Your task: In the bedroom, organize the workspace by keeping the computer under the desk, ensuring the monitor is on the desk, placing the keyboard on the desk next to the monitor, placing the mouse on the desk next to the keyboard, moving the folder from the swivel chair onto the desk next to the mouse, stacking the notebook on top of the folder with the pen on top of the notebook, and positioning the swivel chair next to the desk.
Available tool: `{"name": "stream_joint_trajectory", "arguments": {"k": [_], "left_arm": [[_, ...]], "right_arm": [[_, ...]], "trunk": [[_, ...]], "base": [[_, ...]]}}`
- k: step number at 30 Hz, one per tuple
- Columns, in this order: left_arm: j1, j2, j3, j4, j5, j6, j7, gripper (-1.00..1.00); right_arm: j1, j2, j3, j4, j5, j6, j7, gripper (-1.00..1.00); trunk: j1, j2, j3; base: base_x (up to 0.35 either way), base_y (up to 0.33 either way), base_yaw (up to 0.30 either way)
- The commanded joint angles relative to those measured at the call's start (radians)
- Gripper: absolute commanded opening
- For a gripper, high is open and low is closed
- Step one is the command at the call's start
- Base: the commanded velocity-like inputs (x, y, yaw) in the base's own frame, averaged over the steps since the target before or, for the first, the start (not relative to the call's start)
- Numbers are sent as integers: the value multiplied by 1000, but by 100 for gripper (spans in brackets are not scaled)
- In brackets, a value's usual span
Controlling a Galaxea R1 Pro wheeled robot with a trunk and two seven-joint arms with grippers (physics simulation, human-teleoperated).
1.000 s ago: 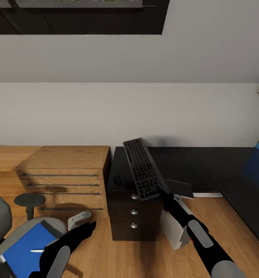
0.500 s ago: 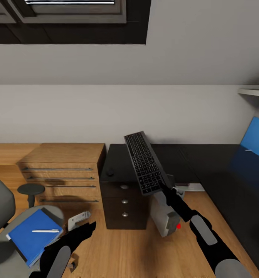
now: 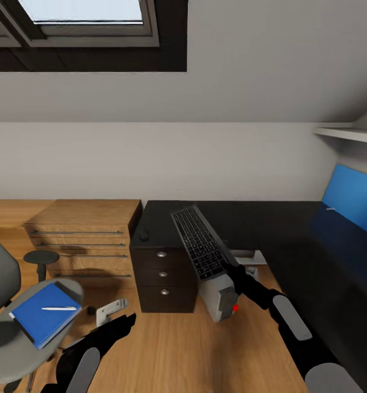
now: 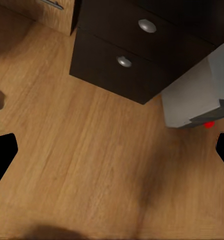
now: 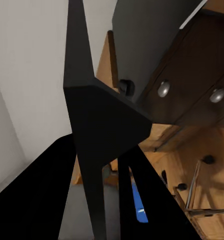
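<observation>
My right gripper [image 3: 229, 267] is shut on the near end of the dark keyboard [image 3: 199, 242], which hangs tilted over the black desk [image 3: 271, 218] edge, above the grey-white computer [image 3: 220, 295]. The computer stands on the floor beside the drawers [image 3: 163, 273] and also appears with its red light in the left wrist view [image 4: 197, 95]. The tiny black mouse [image 3: 144, 236] rests on the desk's left end. On the grey swivel chair [image 3: 3, 338] at the left lies the blue folder [image 3: 41, 316] with the white pen [image 3: 59, 308] on it. My left gripper [image 3: 126, 323] hangs open over the floor.
Low oak cabinets [image 3: 82, 232] stand left of the desk, with the swivel chair's dark armrest [image 3: 40, 257] in front. A blue wall panel [image 3: 353, 199] and a white shelf [image 3: 347, 134] are at the right. Oak floor [image 4: 92, 165] lies under my left gripper [image 4: 112, 150].
The head view has shifted, bringing in more skylight and chair. The keyboard in my right gripper has moved right of the drawer unit and sunk lower toward the desk.
</observation>
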Motion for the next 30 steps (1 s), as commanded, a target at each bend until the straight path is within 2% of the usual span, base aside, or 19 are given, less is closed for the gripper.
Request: {"name": "stream_joint_trajectory", "arguments": {"k": [1, 6, 7, 11, 13, 17, 22, 30], "left_arm": [[-1, 0, 0, -1, 11, 2, 10, 100], [-1, 1, 2, 0, 13, 1, 10, 100], [-1, 1, 4, 0, 13, 1, 10, 100], [-1, 3, 4, 1, 12, 0, 9, 100], [-1, 3, 4, 2, 12, 0, 9, 100], [-1, 3, 3, 3, 12, 1, 9, 100], [-1, 3, 3, 3, 13, 1, 9, 100], [-1, 2, 3, 3, 12, 1, 9, 100]], "right_arm": [[-1, -1, 1, -5, -24, 12, -10, -100], [-1, -5, 0, -15, -59, 35, -25, -100], [1, -7, 0, -17, -66, 40, -5, -100], [5, -14, 1, -18, -70, 42, 43, -100], [6, -15, 1, -18, -70, 43, 44, -100], [14, -29, 0, -16, -70, 49, 77, -100], [18, -32, -1, -16, -68, 49, 136, -100], [24, -31, 0, -15, -68, 48, 149, -100]], "trunk": [[-1, -1, -1], [-1, -1, -1], [-1, -1, -1], [-1, -1, -1], [-1, -1, -1], [-1, -1, -1], [-1, -1, -1], [-1, -1, -1]], "base": [[-229, -256, 0], [-149, -151, 0], [-21, -20, 0], [-20, -7, 0], [-155, -1, 0], [-301, 0, 0], [-331, 0, 0], [-319, -78, 0]]}}
